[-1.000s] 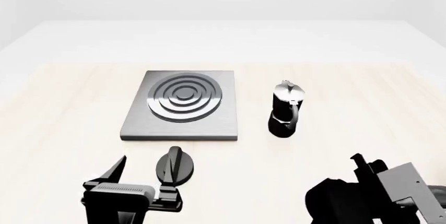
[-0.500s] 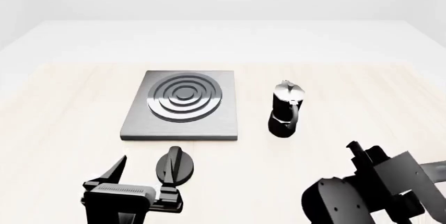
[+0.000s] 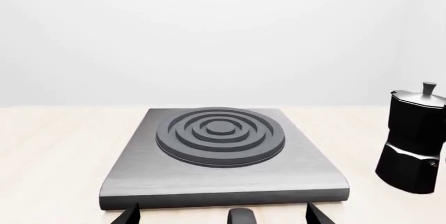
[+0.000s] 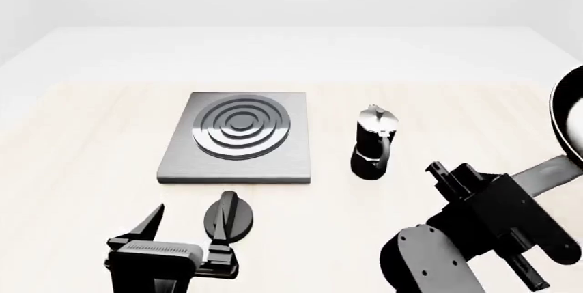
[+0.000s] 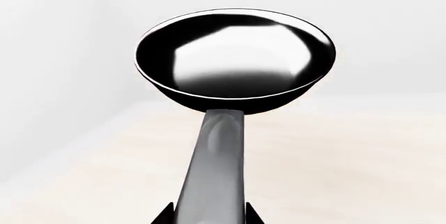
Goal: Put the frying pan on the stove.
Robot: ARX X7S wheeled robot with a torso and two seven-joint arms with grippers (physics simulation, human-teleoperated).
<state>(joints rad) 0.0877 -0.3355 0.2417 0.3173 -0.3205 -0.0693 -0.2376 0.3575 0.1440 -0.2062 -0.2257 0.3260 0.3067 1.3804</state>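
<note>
Light flat, bright, diffuse across all three views, no single source evident; pale bench and white backdrop near washed out, shadows faint, only a thin dark edge under the stove and the moka pot. Strong white glare patch on the glossy inside of the frying pan, softer sheen along its handle. Renders sharp throughout, no blur, no visible edge distortion.
</note>
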